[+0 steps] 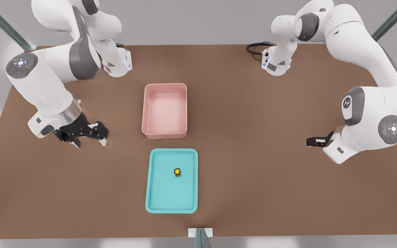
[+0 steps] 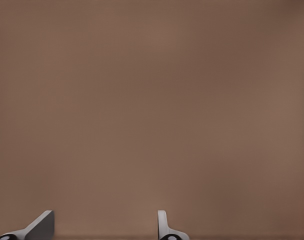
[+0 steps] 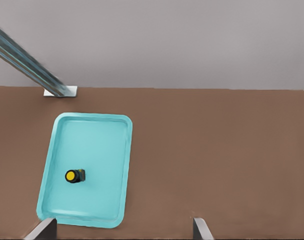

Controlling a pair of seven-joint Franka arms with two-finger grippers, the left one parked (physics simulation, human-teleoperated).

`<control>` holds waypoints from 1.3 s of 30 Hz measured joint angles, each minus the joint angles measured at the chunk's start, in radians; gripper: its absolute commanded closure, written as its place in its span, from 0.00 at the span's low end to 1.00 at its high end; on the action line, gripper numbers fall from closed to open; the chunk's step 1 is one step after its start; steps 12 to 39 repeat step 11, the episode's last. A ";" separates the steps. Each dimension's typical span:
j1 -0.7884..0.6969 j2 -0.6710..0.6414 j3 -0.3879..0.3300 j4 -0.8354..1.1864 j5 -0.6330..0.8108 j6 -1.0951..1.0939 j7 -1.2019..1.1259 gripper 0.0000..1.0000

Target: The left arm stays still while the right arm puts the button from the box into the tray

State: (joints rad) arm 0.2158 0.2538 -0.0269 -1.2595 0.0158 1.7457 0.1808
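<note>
Tiny yellow-capped black push button (image 1: 177,172) lying in shallow teal plastic tray (image 1: 157,203), pale pink plastic box (image 1: 165,135) empty. Black two-finger gripper (image 1: 88,141) parked aside on the front view's left, fingers spread, holding nothing. Placement apparently complete; only retreat left

No readable text; only a small white logo (image 1: 347,102) on a grey joint cover (image 1: 353,105).

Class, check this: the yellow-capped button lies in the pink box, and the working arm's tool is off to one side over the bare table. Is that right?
Not quite. The front view shows the button in the teal tray; the pink box holds nothing visible. The tool is indeed off to the side over the table.
</note>
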 measured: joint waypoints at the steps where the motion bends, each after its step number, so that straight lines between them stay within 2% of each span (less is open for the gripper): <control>1: -0.036 -0.011 0.002 -0.006 -0.010 -0.052 -0.008 0.00; 5: -0.063 -0.011 -0.003 -0.006 -0.036 -0.208 -0.045 0.00; 11: -0.077 0.013 -0.006 -0.005 -0.054 -0.309 -0.099 0.00; 39: -0.077 0.013 -0.006 -0.005 -0.054 -0.309 -0.099 0.00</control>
